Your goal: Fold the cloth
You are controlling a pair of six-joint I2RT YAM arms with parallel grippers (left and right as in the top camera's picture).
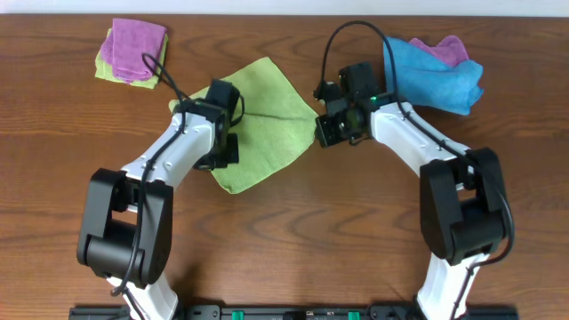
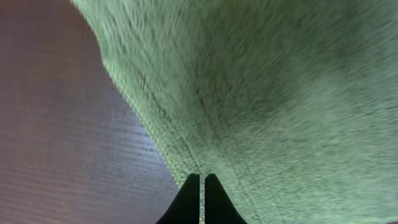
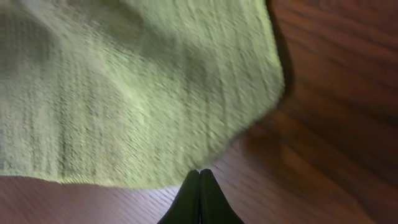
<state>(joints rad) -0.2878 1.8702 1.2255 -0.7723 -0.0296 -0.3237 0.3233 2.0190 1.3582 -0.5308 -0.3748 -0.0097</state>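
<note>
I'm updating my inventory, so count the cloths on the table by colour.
Lime-green: 2, the spread cloth and a folded green cloth
Purple: 2, left purple cloth and right purple cloth
Blue: 1, blue cloth
Total: 5

table point(image 1: 293, 222), lime cloth point(image 1: 267, 98), blue cloth point(image 1: 427, 76), seemingly stacked cloths point(image 1: 133, 49)

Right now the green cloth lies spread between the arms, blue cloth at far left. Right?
No: the overhead view shows the blue cloth at far right, not left. The green cloth does lie spread as you say.
</note>
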